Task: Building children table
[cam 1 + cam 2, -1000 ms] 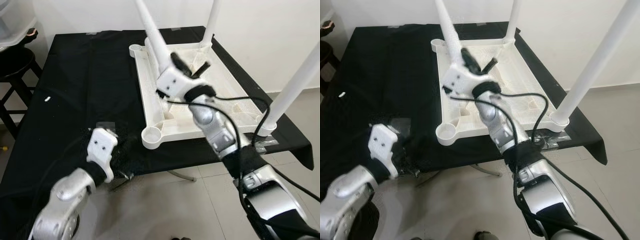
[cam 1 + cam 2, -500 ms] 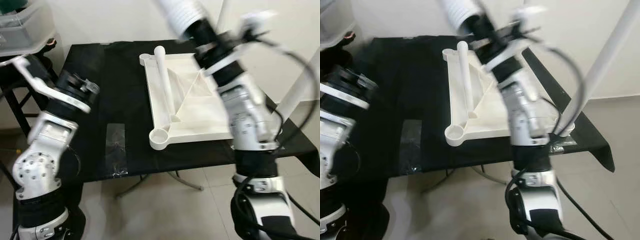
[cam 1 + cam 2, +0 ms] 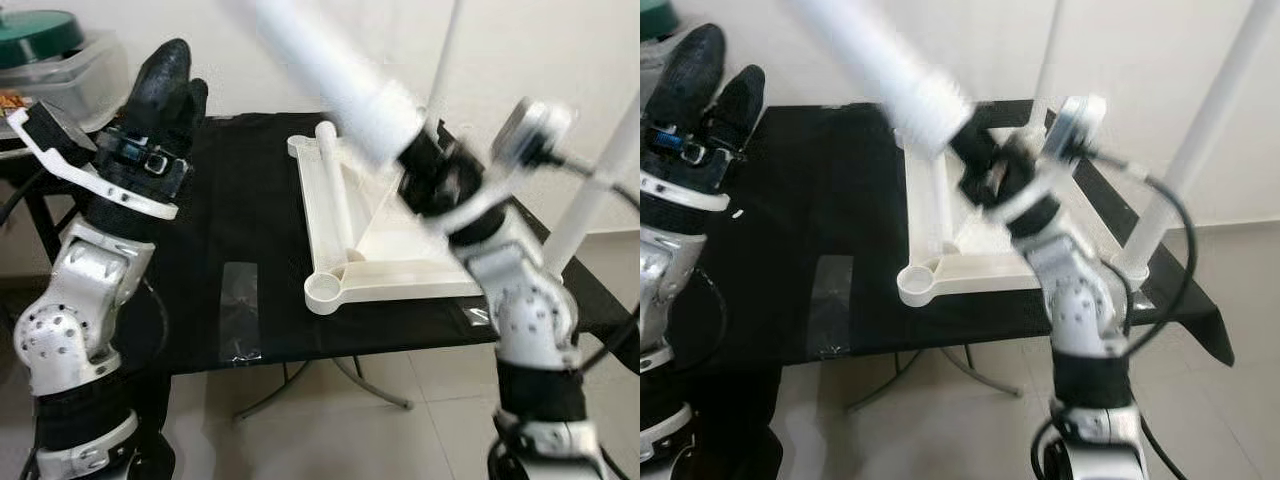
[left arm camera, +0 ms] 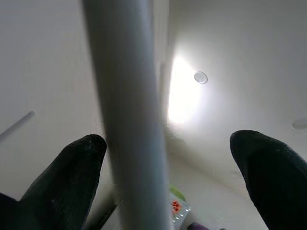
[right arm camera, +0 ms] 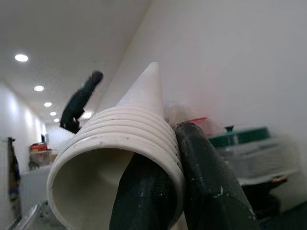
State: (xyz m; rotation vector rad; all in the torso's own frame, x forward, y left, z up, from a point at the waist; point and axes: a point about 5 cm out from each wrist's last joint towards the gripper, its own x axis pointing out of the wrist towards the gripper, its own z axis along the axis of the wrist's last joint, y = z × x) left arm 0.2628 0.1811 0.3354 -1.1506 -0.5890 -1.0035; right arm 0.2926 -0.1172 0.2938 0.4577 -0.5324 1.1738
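The white tabletop [image 3: 400, 270] lies upside down on the black table [image 3: 200, 200]. One white leg [image 3: 598, 180] stands at its right corner and another [image 3: 446, 50] at the back. A white tube [image 3: 335, 195] runs along its left side, and the front-left socket [image 3: 326, 293] is empty. My right gripper [image 3: 430, 170] is shut on a loose white leg [image 3: 330, 70] that slants up to the left, blurred. Its threaded end [image 5: 110, 148] sits against my black fingers [image 5: 211, 191]. My left gripper [image 3: 178, 85] is raised at the left, pointing up, open and holding nothing. A pale tube [image 4: 124, 96] crosses its wrist view between the fingers [image 4: 72, 167].
A plastic box with a green lid [image 3: 60, 45] stands at the far left. A strip of clear tape [image 3: 240, 310] is stuck on the table near its front edge. Tiled floor [image 3: 330, 430] lies below, with a white wall behind.
My right arm has risen and swung the loose leg so that it slants up to the left. My left gripper has risen higher, fingers upward. The camera has shifted a little.
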